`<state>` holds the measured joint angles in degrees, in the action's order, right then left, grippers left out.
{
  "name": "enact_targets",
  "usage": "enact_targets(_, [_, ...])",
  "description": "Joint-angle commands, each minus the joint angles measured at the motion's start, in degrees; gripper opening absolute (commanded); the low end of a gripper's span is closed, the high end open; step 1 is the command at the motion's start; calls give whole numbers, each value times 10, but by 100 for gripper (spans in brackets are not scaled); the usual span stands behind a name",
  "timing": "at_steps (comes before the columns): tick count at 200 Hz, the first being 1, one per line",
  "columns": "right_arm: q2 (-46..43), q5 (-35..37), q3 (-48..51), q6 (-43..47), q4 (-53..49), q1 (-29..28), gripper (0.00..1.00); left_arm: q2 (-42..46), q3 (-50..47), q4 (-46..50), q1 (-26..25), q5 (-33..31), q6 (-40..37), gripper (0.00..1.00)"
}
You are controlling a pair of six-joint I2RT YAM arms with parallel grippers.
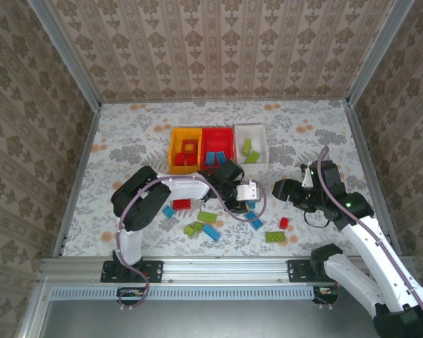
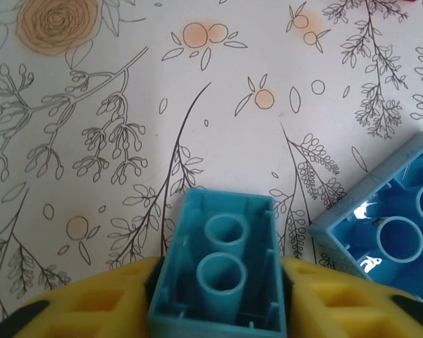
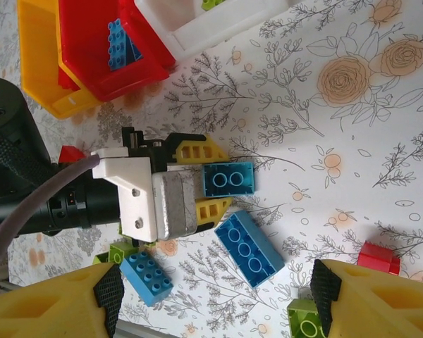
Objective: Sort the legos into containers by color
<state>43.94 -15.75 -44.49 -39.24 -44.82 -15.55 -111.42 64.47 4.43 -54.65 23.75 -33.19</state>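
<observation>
Pinching a hollow-bottomed blue plastic brick (image 2: pixel 225 232), the left tool (image 2: pixel 222 296) is clenched; the right tool (image 3: pixel 218 285) hangs released.

Floral tabletop (image 1: pixel 141 134), patterned walls (image 1: pixel 218 42), aluminium frame (image 1: pixel 197 266)

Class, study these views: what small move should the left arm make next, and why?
Probably a short lift straight up. The left hand grips the small blue plastic brick on both sides, low over the floral table, and the red plastic bin already holds blue bricks.
</observation>
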Motion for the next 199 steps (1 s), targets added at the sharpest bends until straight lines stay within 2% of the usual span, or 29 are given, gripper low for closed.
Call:
enact_targets(1, [0, -20, 5, 0, 12, 9, 74, 6, 13, -10, -3, -1, 14, 32])
enact_targets(17, [1, -23, 5, 2, 15, 14, 73, 24, 7, -19, -1, -20, 29, 28])
enact_targets(50, [7, -21, -7, 21, 31, 16, 73, 98, 1, -26, 19, -79, 104, 28])
enact_targets(66, [23, -20, -21, 40, 49, 16, 73, 128, 27, 6, 40, -122, 165, 30])
enact_targets(83, [54, -18, -39, 64, 69, 14, 72, 136, 87, 85, 61, -177, 231, 31])
enact_targets(106, [109, 1, -82, 108, 103, -8, 71, 106, 200, 221, 92, -219, 312, 29])
enact_targets(131, [176, 35, -131, 149, 138, -46, 71, 74, 270, 287, 120, -258, 383, 26])
enact_targets(155, [229, 35, -166, 148, 178, -54, 71, 6, 368, 387, 151, -281, 456, 26])
enact_targets(199, [253, 33, -175, 144, 196, -56, 71, -105, 506, 460, 165, -291, 518, 22])
